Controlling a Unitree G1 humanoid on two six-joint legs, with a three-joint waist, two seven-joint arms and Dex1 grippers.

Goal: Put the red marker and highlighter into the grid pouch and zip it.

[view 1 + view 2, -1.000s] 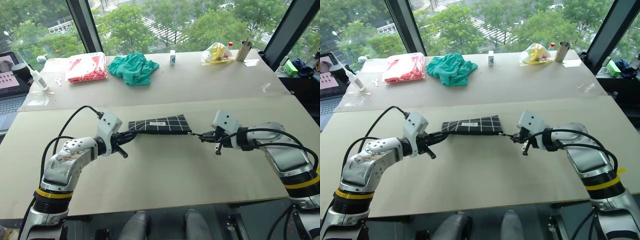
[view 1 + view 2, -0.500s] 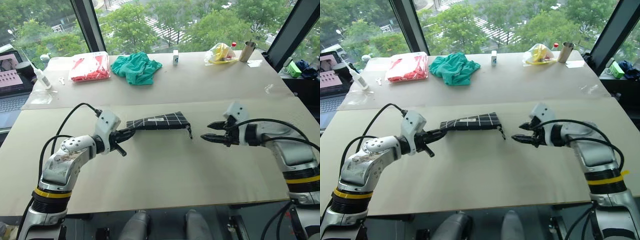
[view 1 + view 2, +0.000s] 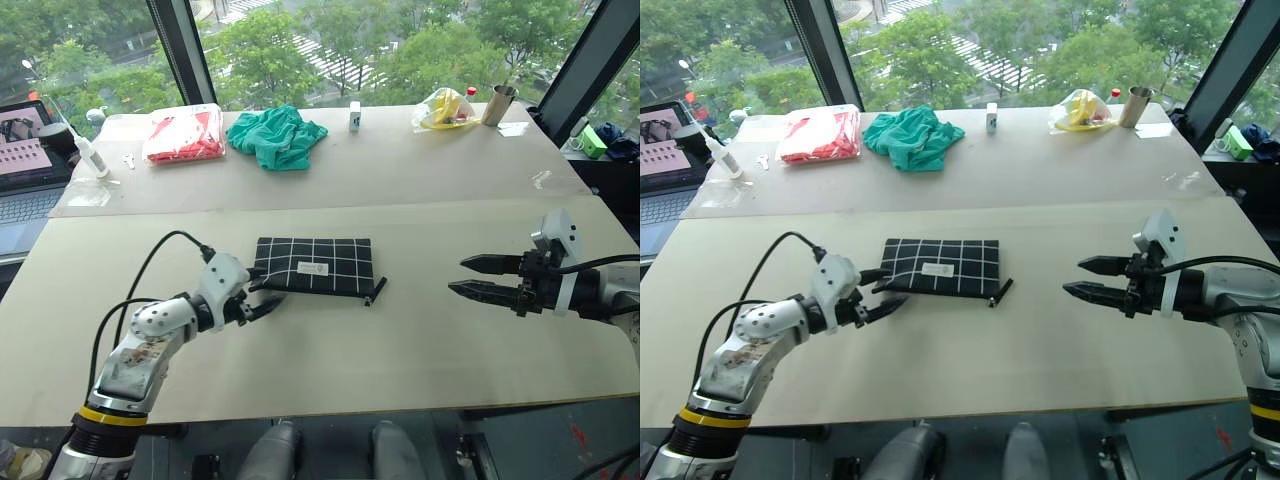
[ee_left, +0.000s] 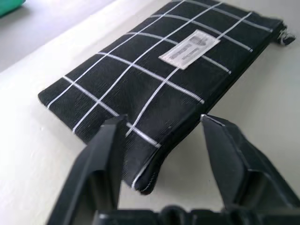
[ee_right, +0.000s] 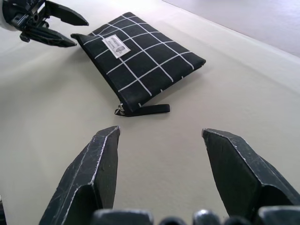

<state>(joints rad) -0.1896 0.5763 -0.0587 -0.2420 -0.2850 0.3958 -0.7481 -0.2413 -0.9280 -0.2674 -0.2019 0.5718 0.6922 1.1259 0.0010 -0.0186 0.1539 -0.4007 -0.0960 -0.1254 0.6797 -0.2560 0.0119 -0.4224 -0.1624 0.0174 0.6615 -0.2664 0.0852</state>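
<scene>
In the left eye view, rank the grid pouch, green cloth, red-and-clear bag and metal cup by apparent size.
1. grid pouch
2. green cloth and red-and-clear bag: too alike to rank, and both lie farther from the camera
3. metal cup

No wording can be read anywhere. The small white label (image 4: 190, 46) on the grid pouch (image 4: 154, 89) carries grey print, perhaps a few short lines with a logo, but it is too blurred to make out.
</scene>
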